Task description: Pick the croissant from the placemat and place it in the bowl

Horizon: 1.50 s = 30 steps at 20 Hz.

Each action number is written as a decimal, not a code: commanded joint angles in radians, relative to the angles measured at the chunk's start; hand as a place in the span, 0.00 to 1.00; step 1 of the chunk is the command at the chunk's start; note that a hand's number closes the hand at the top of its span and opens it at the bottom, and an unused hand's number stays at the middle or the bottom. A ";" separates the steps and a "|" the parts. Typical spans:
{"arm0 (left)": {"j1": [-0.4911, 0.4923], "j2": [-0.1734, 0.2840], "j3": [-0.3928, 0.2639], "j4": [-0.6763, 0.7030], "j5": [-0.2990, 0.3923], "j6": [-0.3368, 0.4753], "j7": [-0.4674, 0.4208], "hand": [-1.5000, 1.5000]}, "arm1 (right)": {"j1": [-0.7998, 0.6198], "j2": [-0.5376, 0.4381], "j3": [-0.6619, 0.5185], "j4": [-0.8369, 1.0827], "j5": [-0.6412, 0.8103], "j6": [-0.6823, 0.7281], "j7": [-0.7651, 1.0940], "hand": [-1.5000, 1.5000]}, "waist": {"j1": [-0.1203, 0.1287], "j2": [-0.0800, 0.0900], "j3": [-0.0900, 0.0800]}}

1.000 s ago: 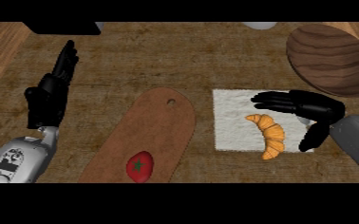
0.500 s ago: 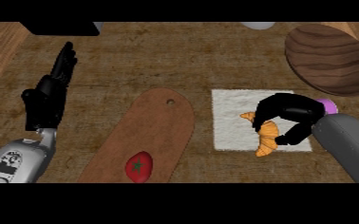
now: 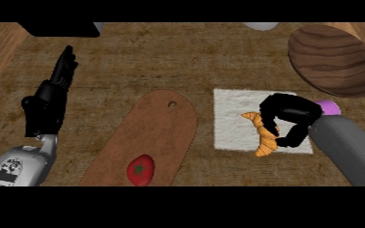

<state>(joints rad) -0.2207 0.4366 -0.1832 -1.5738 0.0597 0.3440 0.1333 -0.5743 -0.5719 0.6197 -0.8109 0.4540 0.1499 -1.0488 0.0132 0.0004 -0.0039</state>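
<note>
An orange croissant [image 3: 263, 136] lies on the white placemat [image 3: 234, 121] at the right of the counter. My right hand [image 3: 291, 118] sits over it, fingers and thumb curled round its middle, hiding part of it. The brown wooden bowl [image 3: 329, 58] stands at the far right, beyond the placemat and apart from the hand. My left hand [image 3: 51, 95] rests at the left edge, fingers straight and pointing away, holding nothing.
A long brown cutting board [image 3: 153, 135] lies left of the placemat with a red tomato [image 3: 141, 169] on its near end. A dark object [image 3: 61, 28] sits at the far left and a pale round thing [image 3: 260, 25] at the far edge.
My right hand has come down from the placemat's right side onto the croissant and curled round it. The left hand has not moved.
</note>
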 commanded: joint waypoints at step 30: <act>0.024 -0.054 0.027 -0.002 -0.048 -0.002 0.004 0.50 | -0.182 0.363 -0.336 -0.314 0.250 -0.673 1.744 1.00 | -0.021 -0.003 0.004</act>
<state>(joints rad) -0.1987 0.4162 -0.1482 -1.5855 0.0312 0.3373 0.1538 -0.7697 -0.1438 0.3441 -1.0697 0.6849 -0.5241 0.6664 -0.0149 -0.0083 -0.0008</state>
